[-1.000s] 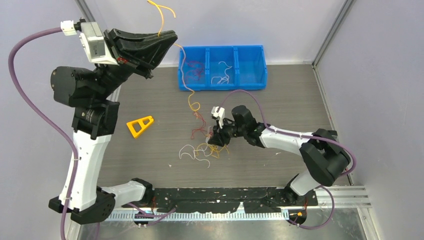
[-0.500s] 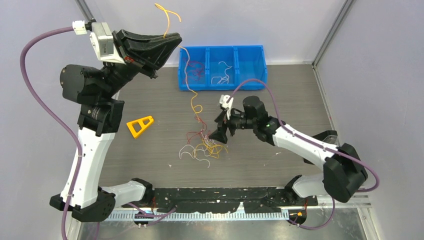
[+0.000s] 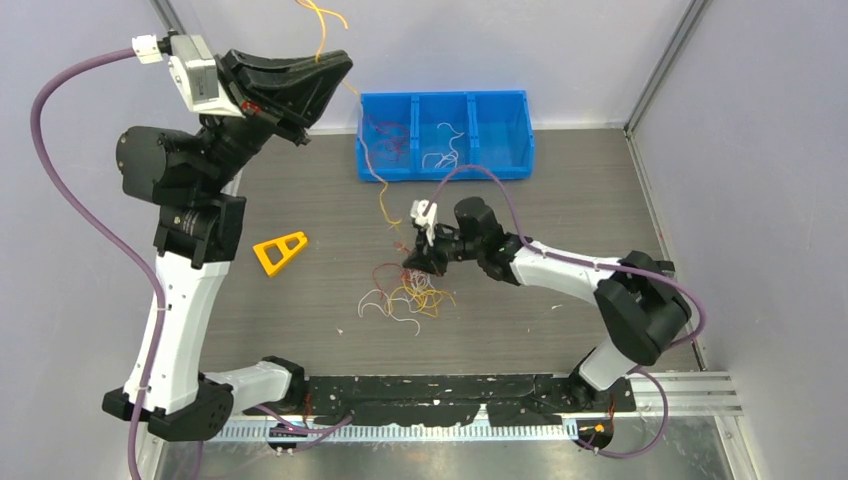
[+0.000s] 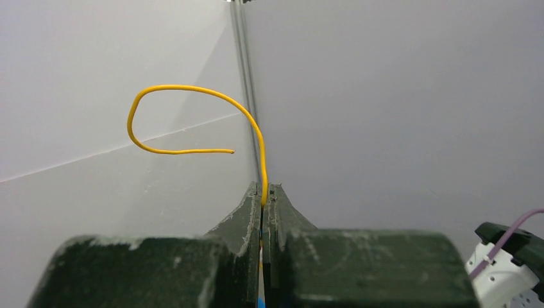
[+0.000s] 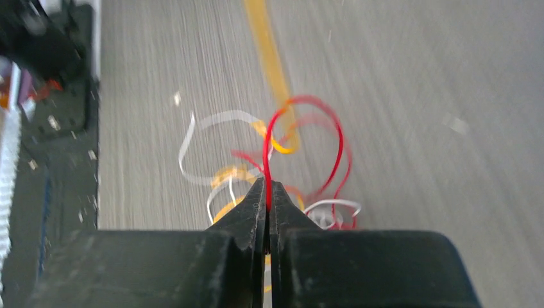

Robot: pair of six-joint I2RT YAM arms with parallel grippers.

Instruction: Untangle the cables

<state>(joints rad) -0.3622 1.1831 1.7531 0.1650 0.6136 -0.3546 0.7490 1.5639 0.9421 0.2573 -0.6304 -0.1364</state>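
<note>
Readable markings: none in any view. The blue plastic three-compartment bin [image 3: 445, 135], the yellow triangular plastic piece [image 3: 279, 251] and the white box-shaped camera housing [image 3: 193, 78] show no legible text, number or sign.

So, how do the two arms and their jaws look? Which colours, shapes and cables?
Both the left arm and the right arm have white links between bulky black joints. A thick purple cable runs loosely along each one. A small white camera block sits at each wrist. The jaws are black and wedge-shaped, tapering to thin tips, with scuffed, pale edges.
</note>
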